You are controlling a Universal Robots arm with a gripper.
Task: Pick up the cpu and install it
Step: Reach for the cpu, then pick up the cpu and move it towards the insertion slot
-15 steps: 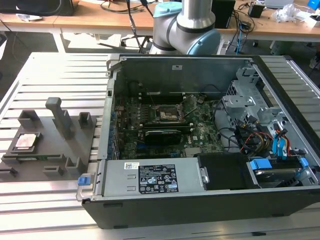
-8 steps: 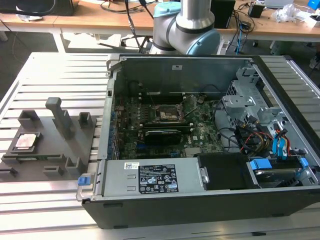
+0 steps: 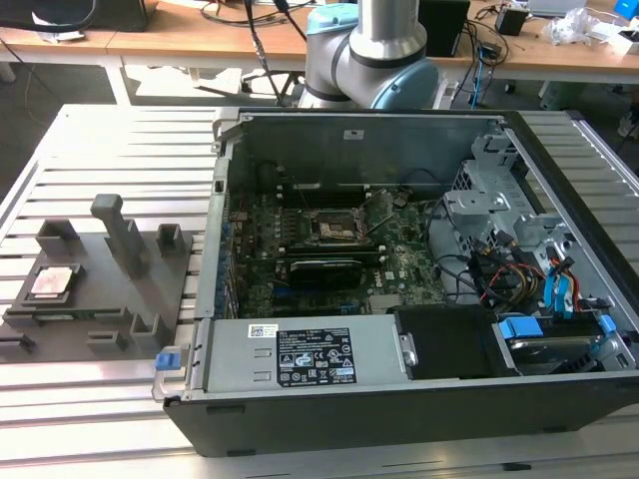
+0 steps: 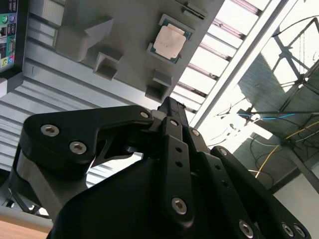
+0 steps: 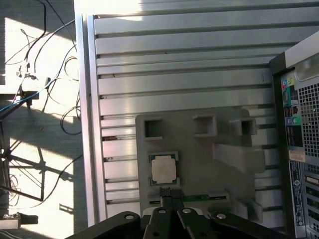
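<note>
On the grey fixture tray [image 3: 100, 304], exterior view's left, I record the cpu [image 3: 52, 282] lying flat. Second wrist view: gripper [image 4: 168, 102] closed, empty, hanging clear of it. First wrist view: cpu [image 5: 163, 168] just ahead of its tips.

The slatted aluminium tabletop [image 3: 100, 145] carries a grey fixture tray [image 3: 100, 296] toward the exterior view's left and, just beside it, an open black computer case [image 3: 399, 424] lying on its side.
</note>
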